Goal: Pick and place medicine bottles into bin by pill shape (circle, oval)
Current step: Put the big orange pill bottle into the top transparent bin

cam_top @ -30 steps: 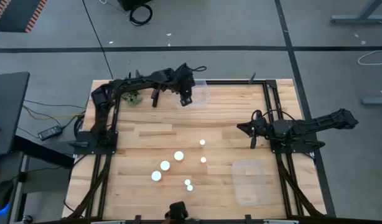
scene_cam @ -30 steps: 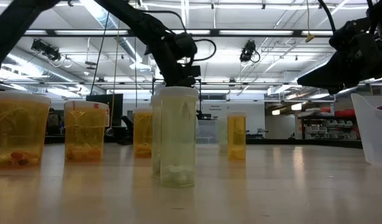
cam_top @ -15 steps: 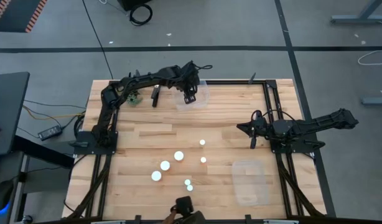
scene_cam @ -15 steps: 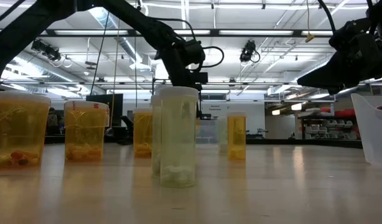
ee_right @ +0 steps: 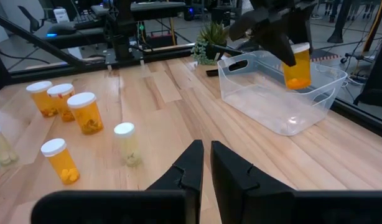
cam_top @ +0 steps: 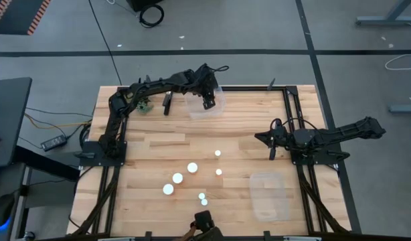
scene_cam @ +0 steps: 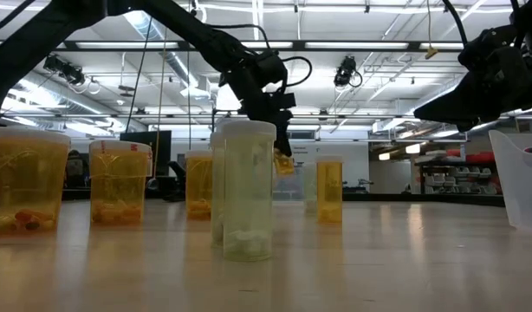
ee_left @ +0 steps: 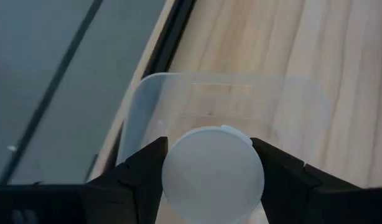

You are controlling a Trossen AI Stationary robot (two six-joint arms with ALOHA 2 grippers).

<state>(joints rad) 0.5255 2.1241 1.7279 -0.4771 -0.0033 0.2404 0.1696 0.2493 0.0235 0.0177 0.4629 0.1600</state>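
My left pincer [ee_left: 213,177] grips an orange medicine bottle [ee_right: 297,67] above the clear bin [cam_top: 207,104] at the table's far edge. The bin holds nothing. My right pincer [ee_right: 206,163], fingers nearly together, holds nothing.

Left arm reaches from mid-left to top centre; left gripper [cam_top: 209,102] sits over a clear bin [cam_top: 207,105] at the table's [cam_top: 152,150] upper edge. Right arm lies at mid-right, right gripper [cam_top: 262,137] pointing toward centre. 2nd clear bin [cam_top: 267,195] at lower right. 7 white bottle caps [cam_top: 192,167] clustered at lower centre.
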